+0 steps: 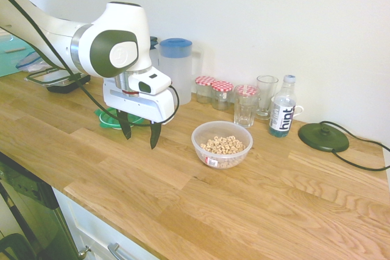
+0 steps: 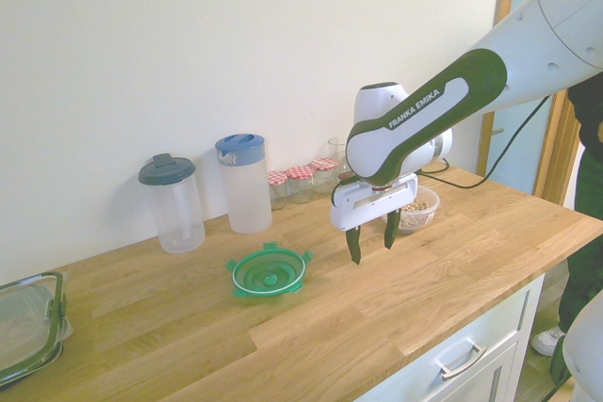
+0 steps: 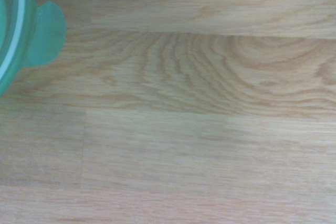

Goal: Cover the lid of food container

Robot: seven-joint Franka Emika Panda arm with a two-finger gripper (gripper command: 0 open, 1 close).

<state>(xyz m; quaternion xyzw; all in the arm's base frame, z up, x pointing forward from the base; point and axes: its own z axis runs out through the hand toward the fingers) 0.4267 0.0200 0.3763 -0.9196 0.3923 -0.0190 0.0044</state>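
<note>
- Pale wall behind a wooden bench (image 1: 183, 187); both exterior views show it.
- Second exterior view: the green lid (image 2: 269, 271) lies whole on the bench; the first half-hides it behind the jaws (image 1: 140, 141), which hang spread and empty.
- Wrist view: only the lid's edge and one tab.
- First exterior view alone: the cereal bowl's (image 1: 222, 145) label, uncovered top and the hint bottle (image 1: 283, 108).

bare wood between green lid (image 2: 270, 272) and bowl (image 1: 222, 145), jars (image 1: 221, 94) behind
</note>
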